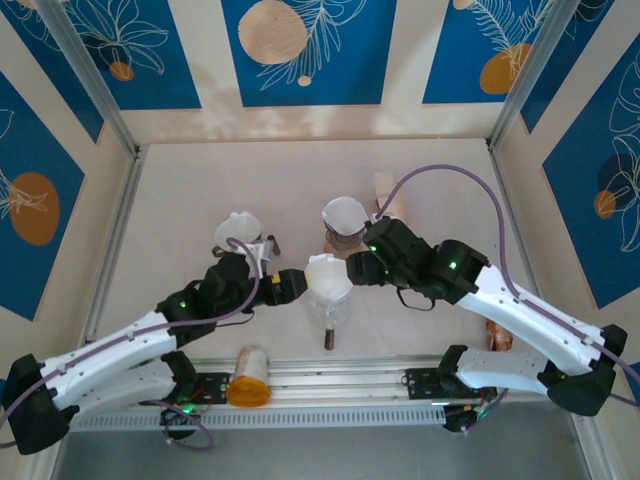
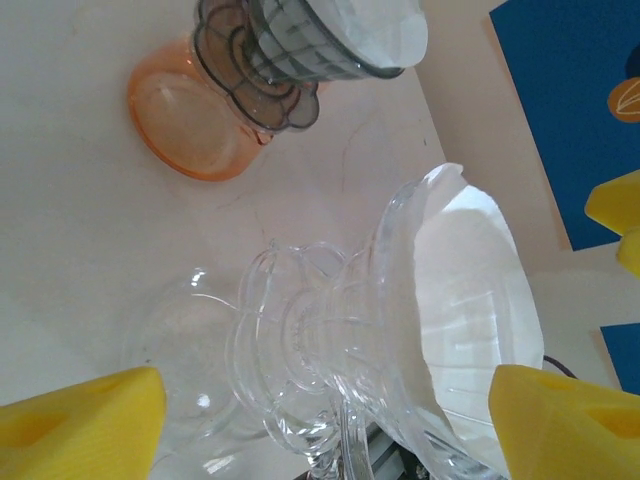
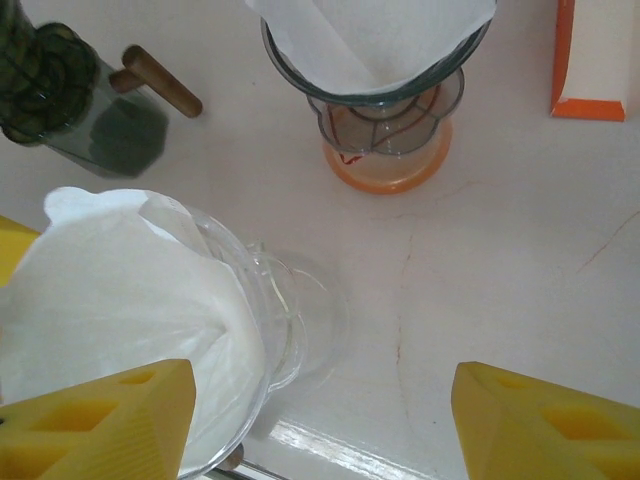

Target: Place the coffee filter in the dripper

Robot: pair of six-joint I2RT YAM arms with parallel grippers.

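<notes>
Pulling away is where I could spoil this: my left gripper (image 2: 325, 400) stands wide open astride the dripper (image 2: 310, 340), holding nothing, and my right gripper (image 3: 322, 400) gapes empty beside it. The coffee filter (image 3: 110, 300) sits inside (light paper), so a brushing finger could dislodge it.

The pale tabletop (image 1: 200, 190) carries a clear dripper (image 1: 328, 300) at centre; a dark dripper (image 1: 343, 235) just above; a third dripper (image 1: 240, 235) at left; a box (image 1: 385, 188) behind.
</notes>
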